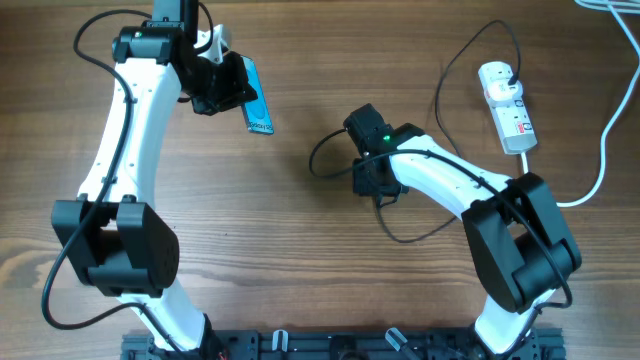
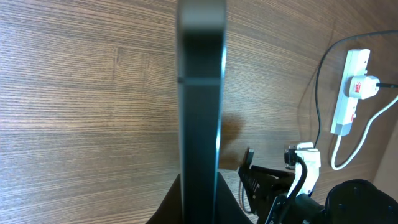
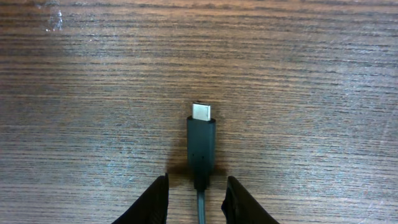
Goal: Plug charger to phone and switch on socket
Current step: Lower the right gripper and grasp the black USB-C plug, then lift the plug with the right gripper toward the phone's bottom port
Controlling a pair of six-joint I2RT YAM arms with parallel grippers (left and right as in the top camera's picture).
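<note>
**Connector dead ahead, phone held off at eleven o'clock, no join yet**

Closest to the base, just right of centre on the brown wood-grain table [image 1: 300, 290], the right gripper [image 1: 371, 180] is down low over the thin black charger cable [image 1: 438, 98]. Its wrist camera has the small black connector with the silver tip [image 3: 201, 142] dead ahead, with the tip aimed at twelve o'clock. The two black fingers [image 3: 155, 200] flank the cable at five and seven o'clock. The jaws stand partly apart with a sliver of wood showing either side of the cable, so they do not pinch it yet.

Further out, at eleven o'clock, the left gripper [image 1: 222, 85] is pressed together on the small rectangular smartphone with the cyan-blue screen [image 1: 258, 100]. Its own camera sees the phone edge-on, a dark slab standing straight up out of the jaws. Phone and connector are well apart, with bare wood between them.

Farthest out, at two o'clock, lies the short white power strip with red marks [image 1: 510, 110]. A plug head [image 1: 497, 74] is seated at its far end, and its thick white cord [image 1: 604, 150] trails off towards three o'clock. The switch is too small to read.

This looks like the cable pick-up step, just before the grasp. The next move calls for closing the right gripper on the connector, then bringing the tip and the phone's port together squarely. The port is not in view, so alignment is the tricky part, and the connector needs a firm hold. The switch comes after.
</note>
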